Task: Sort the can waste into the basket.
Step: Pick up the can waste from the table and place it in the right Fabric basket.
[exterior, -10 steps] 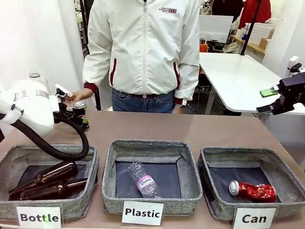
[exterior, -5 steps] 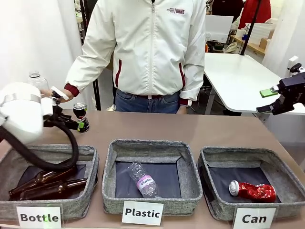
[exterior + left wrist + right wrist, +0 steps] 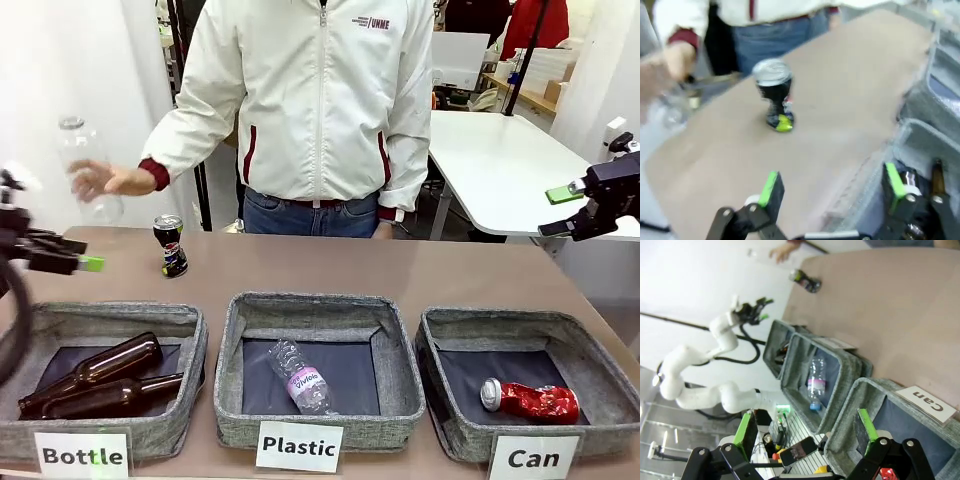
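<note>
Standing clear on bare table (image 3: pixel 450 280), near far edge: black can (image 3: pixel 173 246); left jaws wide, right jaws wide.

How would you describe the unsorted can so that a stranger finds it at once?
Look at the brown table, on its left side, beyond the grey basket labelled "Bottle". There the black can stands upright, alone on the tabletop. Unlike the crushed red can, it is in no basket.
</note>
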`<control>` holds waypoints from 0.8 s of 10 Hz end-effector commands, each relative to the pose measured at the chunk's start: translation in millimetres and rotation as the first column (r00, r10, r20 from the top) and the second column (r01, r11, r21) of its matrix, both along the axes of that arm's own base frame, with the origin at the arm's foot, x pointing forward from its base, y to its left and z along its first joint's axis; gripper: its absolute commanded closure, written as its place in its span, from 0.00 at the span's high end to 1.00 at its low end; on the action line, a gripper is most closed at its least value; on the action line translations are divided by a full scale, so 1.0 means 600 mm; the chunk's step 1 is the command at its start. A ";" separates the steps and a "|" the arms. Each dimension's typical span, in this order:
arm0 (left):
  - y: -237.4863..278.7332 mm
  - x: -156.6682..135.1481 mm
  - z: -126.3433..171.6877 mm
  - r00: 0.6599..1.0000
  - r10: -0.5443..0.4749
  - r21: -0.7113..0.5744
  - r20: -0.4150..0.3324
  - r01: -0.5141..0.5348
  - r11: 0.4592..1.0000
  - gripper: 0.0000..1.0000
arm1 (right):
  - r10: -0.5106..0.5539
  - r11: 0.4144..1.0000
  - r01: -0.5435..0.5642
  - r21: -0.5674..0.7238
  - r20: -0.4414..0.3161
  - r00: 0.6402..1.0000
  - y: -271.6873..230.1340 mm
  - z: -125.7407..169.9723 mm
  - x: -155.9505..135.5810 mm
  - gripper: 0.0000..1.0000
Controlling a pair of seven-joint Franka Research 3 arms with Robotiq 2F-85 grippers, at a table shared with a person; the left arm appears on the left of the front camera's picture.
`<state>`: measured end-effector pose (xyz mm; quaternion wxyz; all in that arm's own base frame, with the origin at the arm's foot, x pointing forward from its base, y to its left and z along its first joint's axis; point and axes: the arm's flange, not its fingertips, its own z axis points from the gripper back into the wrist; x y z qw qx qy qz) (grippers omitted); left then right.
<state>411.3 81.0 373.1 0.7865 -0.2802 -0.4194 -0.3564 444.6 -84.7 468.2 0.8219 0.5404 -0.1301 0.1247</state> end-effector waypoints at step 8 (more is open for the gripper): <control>0.338 -0.072 0.105 0.977 -0.144 -0.366 0.156 0.192 0.911 1.00 | 0.016 1.000 -0.016 0.000 0.015 1.000 -0.002 0.004 -0.002 1.00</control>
